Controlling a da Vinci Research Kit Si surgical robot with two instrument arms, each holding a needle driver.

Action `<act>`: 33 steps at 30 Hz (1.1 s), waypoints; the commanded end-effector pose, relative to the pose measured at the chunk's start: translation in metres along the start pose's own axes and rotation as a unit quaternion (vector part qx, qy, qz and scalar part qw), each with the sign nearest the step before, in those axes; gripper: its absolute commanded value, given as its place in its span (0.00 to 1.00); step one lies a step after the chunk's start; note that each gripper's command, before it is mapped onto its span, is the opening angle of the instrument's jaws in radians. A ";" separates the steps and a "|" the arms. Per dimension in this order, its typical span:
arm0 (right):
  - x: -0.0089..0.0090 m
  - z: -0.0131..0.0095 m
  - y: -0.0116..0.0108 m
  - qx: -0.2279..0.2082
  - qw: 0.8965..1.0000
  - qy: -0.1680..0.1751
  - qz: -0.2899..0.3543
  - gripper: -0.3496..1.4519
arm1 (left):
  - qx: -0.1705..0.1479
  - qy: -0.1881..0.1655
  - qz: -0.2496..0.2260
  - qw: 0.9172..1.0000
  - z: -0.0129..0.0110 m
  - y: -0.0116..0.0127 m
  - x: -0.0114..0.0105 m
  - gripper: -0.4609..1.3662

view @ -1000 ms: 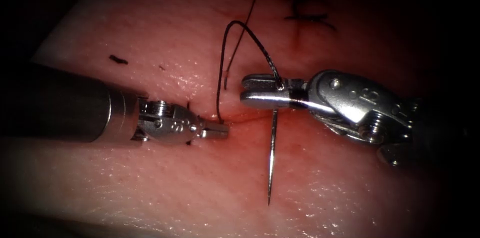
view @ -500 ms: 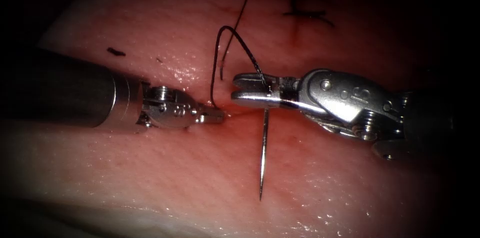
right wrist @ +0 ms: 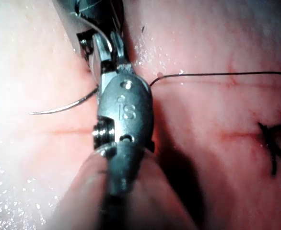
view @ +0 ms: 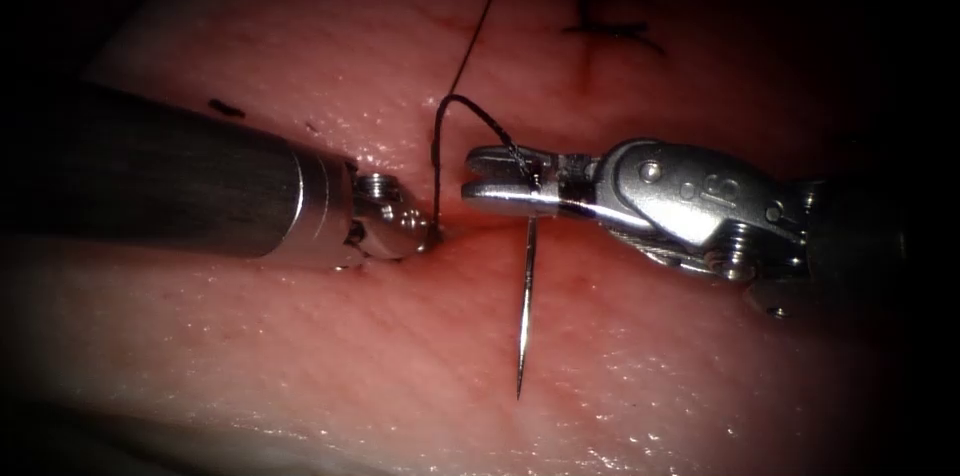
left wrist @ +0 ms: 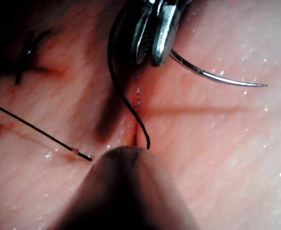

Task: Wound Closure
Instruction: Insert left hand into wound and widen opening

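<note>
While the right gripper (view: 497,179) clamps the needle (view: 524,308), the left gripper (view: 425,232) touches the tissue (view: 650,356).

The tissue (view: 330,66) is pale pink, deepening to red along the cut (view: 480,236), with fine glistening white specks across its surface. The needle (view: 524,311) is bright silver. The thread (view: 470,51) is black, as are the stitches (view: 605,21) of an earlier knot. Both tools are polished silver metal: the right tool (view: 500,179) has stamped markings on its wrist, and the left tool (view: 415,231) has a dark grey shaft.
</note>
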 end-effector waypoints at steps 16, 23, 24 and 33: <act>-0.0015 0.0006 0.0017 -0.016 1.000 0.017 -0.007 0.00 | -0.110 0.079 0.034 0.990 0.0001 0.0018 -0.0004 0.64; -0.0014 0.0007 0.0017 -0.019 0.999 0.019 -0.021 0.00 | -0.108 0.090 0.032 0.990 -0.0001 0.0015 -0.0002 0.88; -0.0014 0.0006 0.0017 -0.018 0.999 0.019 -0.021 0.00 | -0.105 0.094 0.036 0.989 -0.0001 0.0014 -0.0001 0.89; -0.0012 0.0007 0.0019 -0.021 0.999 0.023 -0.041 0.00 | -0.123 0.124 0.039 0.984 -0.0007 0.0006 0.0000 0.90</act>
